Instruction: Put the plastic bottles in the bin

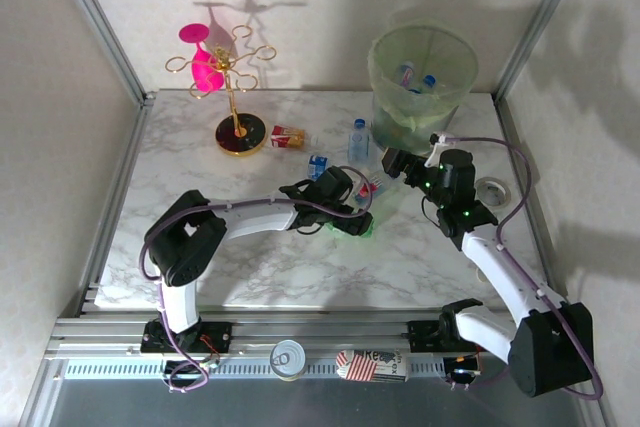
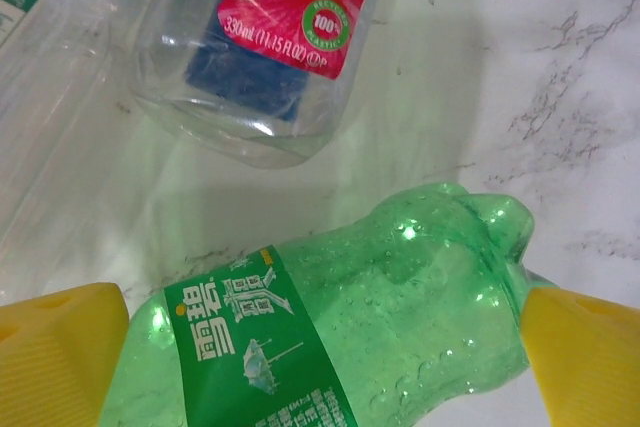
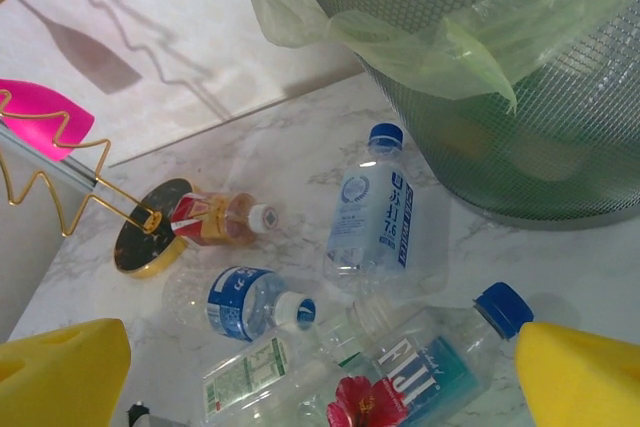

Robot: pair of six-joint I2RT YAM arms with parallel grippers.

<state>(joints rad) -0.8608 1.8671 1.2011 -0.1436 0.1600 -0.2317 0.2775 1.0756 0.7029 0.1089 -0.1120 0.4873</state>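
Nearest the arm bases, the left gripper (image 2: 325, 347) is spread wide and straddles a green soda bottle (image 2: 350, 327) lying on its side on the marble table (image 1: 250, 257) – one yellow pad on each side, though I cannot tell whether either is pressing yet. The bottle looks empty, so probably light, thin-walled and easily dented, with a slick curved skin. The labelled midsection seems the safest place to clamp.

Just beyond lies a clear Fiji bottle (image 3: 420, 372) with a blue cap. The right gripper (image 3: 320, 387) hangs above it, fingers wide apart and holding nothing.

Farther off lie a blue-labelled water bottle (image 3: 370, 212) and two smaller ones. The bin (image 1: 400, 117) – lined, already holding bottles – stands at the far right.
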